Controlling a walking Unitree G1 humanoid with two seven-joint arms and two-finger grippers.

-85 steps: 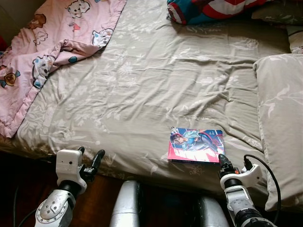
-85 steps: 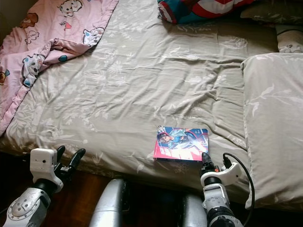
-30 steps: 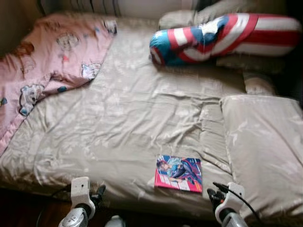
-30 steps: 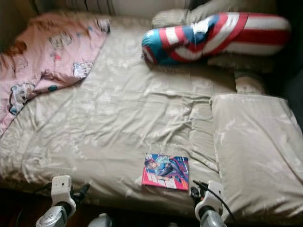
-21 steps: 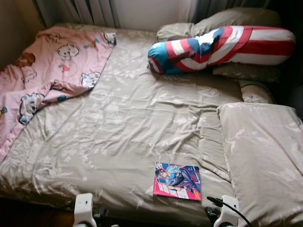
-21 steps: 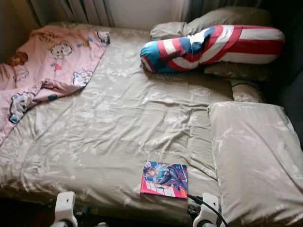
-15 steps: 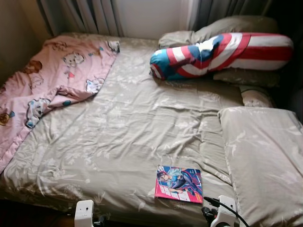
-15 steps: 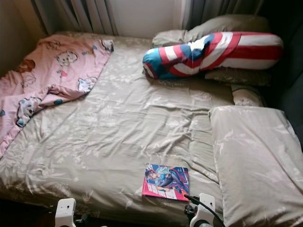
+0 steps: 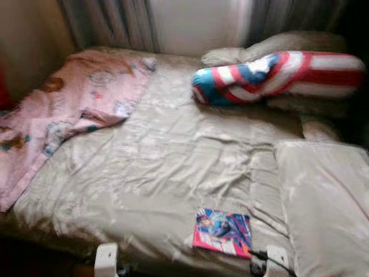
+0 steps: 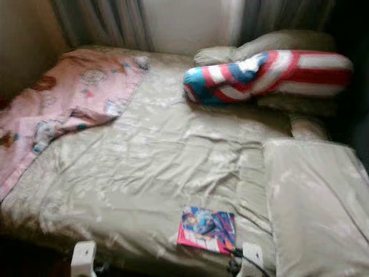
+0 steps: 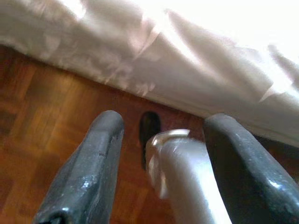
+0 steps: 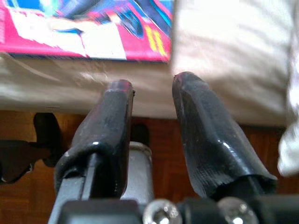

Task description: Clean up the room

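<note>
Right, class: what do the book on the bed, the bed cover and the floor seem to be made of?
Book: probably glossy printed card or paper; flat, bright cover art.
Bed cover: soft woven cloth with a slight sheen; it creases.
Floor: apparently wooden parquet; brown blocks with grain.

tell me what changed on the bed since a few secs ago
Nothing on the bed moved; the camera tilted up, bringing the headboard end into view. Both arms sank toward the bottom edge. The left gripper and right gripper took hold of nothing. The comic book lies as before near the foot edge, with the pink blanket, striped bolster and pillow unmoved.
</note>
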